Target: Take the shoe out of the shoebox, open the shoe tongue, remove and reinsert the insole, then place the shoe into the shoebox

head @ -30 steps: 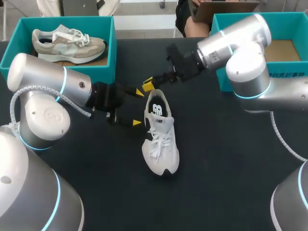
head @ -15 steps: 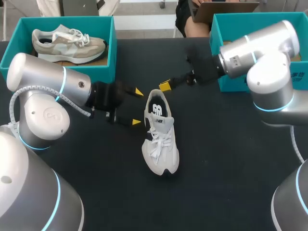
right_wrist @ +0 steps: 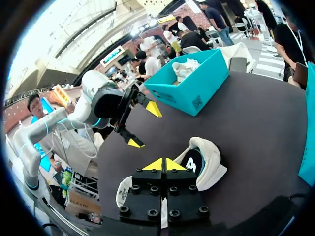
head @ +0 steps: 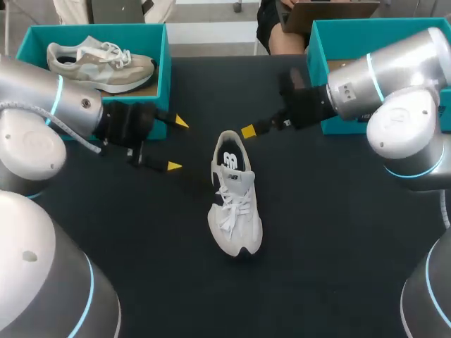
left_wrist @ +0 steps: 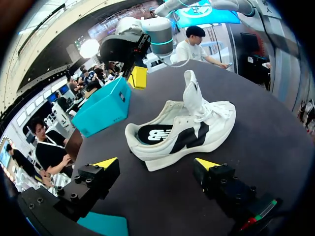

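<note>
A white shoe (head: 234, 201) lies on its sole in the middle of the black table, heel toward the far side. Its dark insole (head: 230, 159) shows in the opening. In the left wrist view the shoe (left_wrist: 183, 129) sits just ahead of my left gripper (left_wrist: 156, 164), tongue standing up. My left gripper (head: 176, 144) is open and empty, left of the heel. My right gripper (head: 248, 131) is shut on nothing, just beyond the heel at its right. In the right wrist view my right gripper (right_wrist: 162, 164) hovers over the shoe (right_wrist: 205, 160) and hides its middle.
A teal shoebox (head: 163, 70) at the far left holds a beige shoe (head: 99, 62). A second teal shoebox (head: 345, 32) stands at the far right, behind my right arm. Bare black table surrounds the white shoe.
My right gripper has shut and drawn back from the shoe's heel toward the right. My left arm has pulled away to the left, still open. The shoe has stayed put.
</note>
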{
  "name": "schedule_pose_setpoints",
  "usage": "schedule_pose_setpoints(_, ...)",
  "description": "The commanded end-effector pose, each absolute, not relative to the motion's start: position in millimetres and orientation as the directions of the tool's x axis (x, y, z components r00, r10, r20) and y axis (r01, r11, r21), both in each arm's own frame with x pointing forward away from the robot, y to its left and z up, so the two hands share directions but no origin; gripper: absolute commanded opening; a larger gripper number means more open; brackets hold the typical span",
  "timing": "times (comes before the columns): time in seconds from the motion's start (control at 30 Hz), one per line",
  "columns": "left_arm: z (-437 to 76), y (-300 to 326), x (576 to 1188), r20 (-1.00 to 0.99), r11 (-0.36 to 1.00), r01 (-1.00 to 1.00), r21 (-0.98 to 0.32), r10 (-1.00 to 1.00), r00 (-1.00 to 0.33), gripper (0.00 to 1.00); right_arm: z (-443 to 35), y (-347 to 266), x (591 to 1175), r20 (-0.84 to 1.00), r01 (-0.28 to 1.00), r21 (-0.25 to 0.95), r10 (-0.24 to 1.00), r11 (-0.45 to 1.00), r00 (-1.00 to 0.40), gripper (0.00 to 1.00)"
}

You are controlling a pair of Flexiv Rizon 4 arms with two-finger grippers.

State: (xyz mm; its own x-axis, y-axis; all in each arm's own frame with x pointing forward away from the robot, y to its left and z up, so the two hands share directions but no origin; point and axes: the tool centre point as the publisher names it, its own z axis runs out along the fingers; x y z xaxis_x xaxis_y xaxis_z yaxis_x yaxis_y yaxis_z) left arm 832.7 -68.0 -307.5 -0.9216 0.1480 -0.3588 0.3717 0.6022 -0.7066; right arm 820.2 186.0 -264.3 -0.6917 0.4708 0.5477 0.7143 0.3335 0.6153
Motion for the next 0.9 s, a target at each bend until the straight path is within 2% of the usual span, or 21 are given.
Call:
schedule_pose_setpoints(0.03,-277,-41,835,-0.313,0.602,0.382,-0.701,0.222,-0.923,1.00,-262,189,822,0.507,0.719,0.597,0.528,0.354,-0.681,0.00)
schedule_pose_setpoints(0.1,-268,-34,834,-0.323,0.603,0.391,-0.696,0.223,-0.920,1.00,-262,189,822,0.507,0.719,0.597,0.528,0.354,-0.681,0.00)
schedule_pose_setpoints(0.33,-248,-20,830,-0.348,0.592,0.412,-0.692,0.226,-0.910,1.00,-272,189,810,0.354,0.832,0.419,0.778,0.364,-0.518,0.00)
schedule_pose_setpoints(0.5,-245,-18,828,-0.357,0.599,0.413,-0.686,0.218,-0.908,1.00,-280,188,809,0.209,0.870,0.385,0.889,0.308,-0.407,0.00)
schedule_pose_setpoints(0.63,-245,-18,828,-0.357,0.599,0.413,-0.686,0.218,-0.908,1.00,-278,196,810,0.044,0.870,0.352,0.922,0.347,-0.385,0.00)
schedule_pose_setpoints(0.67,-245,-18,828,-0.357,0.599,0.413,-0.686,0.218,-0.908,1.00,-280,200,812,0.043,0.843,0.373,0.901,0.387,-0.432,0.00)
schedule_pose_setpoints(0.9,-245,-18,828,-0.357,0.599,0.413,-0.686,0.218,-0.908,1.00,-280,200,812,0.043,0.843,0.373,0.901,0.387,-0.432,0.00)
